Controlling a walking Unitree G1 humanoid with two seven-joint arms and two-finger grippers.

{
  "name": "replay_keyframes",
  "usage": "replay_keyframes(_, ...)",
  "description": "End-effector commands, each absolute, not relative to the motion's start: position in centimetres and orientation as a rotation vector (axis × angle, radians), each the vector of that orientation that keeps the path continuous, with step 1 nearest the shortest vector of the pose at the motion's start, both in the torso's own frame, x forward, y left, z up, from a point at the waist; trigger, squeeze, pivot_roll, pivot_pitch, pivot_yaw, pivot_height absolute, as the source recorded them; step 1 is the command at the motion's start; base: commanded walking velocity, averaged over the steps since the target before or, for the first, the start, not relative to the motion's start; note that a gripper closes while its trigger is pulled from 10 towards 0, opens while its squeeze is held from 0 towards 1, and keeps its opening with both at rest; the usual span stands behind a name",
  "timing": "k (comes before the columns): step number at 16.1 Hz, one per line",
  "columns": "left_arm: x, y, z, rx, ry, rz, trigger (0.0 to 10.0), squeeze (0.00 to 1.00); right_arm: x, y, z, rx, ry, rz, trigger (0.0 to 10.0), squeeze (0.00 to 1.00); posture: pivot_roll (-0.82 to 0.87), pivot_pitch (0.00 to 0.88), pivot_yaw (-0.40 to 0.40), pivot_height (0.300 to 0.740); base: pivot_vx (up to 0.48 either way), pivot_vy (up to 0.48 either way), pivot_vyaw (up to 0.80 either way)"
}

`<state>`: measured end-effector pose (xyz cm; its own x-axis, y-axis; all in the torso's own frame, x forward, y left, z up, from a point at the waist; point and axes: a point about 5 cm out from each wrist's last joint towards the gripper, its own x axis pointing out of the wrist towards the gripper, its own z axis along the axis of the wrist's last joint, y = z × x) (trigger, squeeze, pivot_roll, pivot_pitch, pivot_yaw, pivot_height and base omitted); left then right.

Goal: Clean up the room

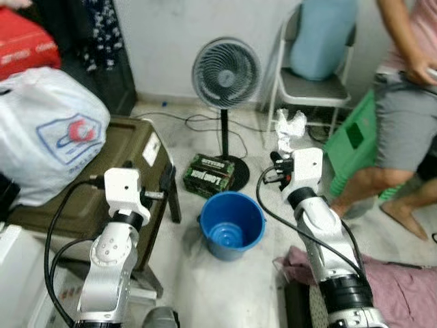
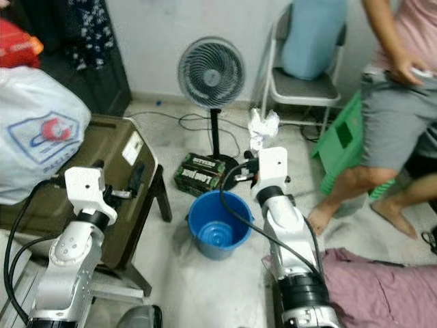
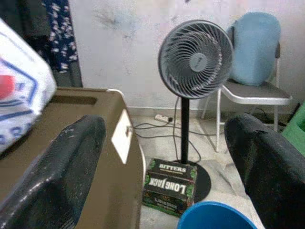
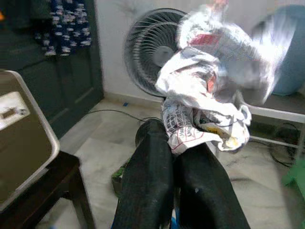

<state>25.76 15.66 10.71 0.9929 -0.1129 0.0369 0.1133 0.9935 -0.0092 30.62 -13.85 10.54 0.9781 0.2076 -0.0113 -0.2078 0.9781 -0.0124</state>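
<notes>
**Crumpled paper held short of the bucket**

The room has a pale tiled floor (image 1: 205, 287) with a standing fan (image 1: 225, 74) against the wall, a folding chair (image 1: 311, 85) beside it, and a person (image 1: 403, 116) seated at the right. A brown table (image 1: 102, 184) at the left carries a white plastic bag (image 1: 48, 137) at its far-left edge. A dark green box (image 1: 209, 175) lies against the fan's base, just behind an open blue bucket (image 1: 232, 224) on the floor.

The right gripper (image 4: 177, 157) is pinched tight on a wad of crumpled paper (image 4: 209, 86), held up in the air to the right of the bucket and beyond its rim. The left gripper (image 3: 167, 167) hovers wide apart and empty beside the table's near-right corner.

Judging by the layout, the bucket is the likely destination. The risk is releasing too soon: the paper is not above the opening, so it would land on the floor near the fan's cables. It is light and loosely crumpled, so it may also snag on a finger when let go.
</notes>
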Motion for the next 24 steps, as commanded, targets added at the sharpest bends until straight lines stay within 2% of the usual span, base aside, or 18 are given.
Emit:
replay_keyframes(1, 25.68, 15.63, 11.14, -0.008, -0.057, -0.128, 10.0, 0.0, 30.72, -13.93, 10.54, -0.02, 0.016, 0.212, 10.0, 0.0, -0.02, 0.0, -0.045, 0.74, 0.274, 0.0, 0.0)
replay_keyframes(15, 25.68, 15.6, 11.18, -0.014, -0.057, -0.131, 10.0, 0.0, 30.74, -13.67, 10.71, -0.04, 0.006, 0.224, 10.0, 0.0, -0.03, 0.0, -0.044, 0.74, 0.306, 0.0, 0.0)
replay_keyframes(19, 25.7, 15.58, 11.13, -0.008, -0.05, -0.127, 10.0, 0.0, 30.74, -13.78, 10.74, -0.029, 0.002, 0.222, 10.0, 0.0, -0.03, 0.0, -0.044, 0.74, 0.0, 0.0, 0.0)
replay_keyframes(24, 25.72, 15.66, 11.1, 0.002, -0.045, -0.122, 10.0, 0.0, 30.69, -13.64, 10.74, -0.037, 0.0, 0.224, 10.0, 0.0, -0.02, 0.0, -0.041, 0.74, 0.0, 0.0, 0.8)
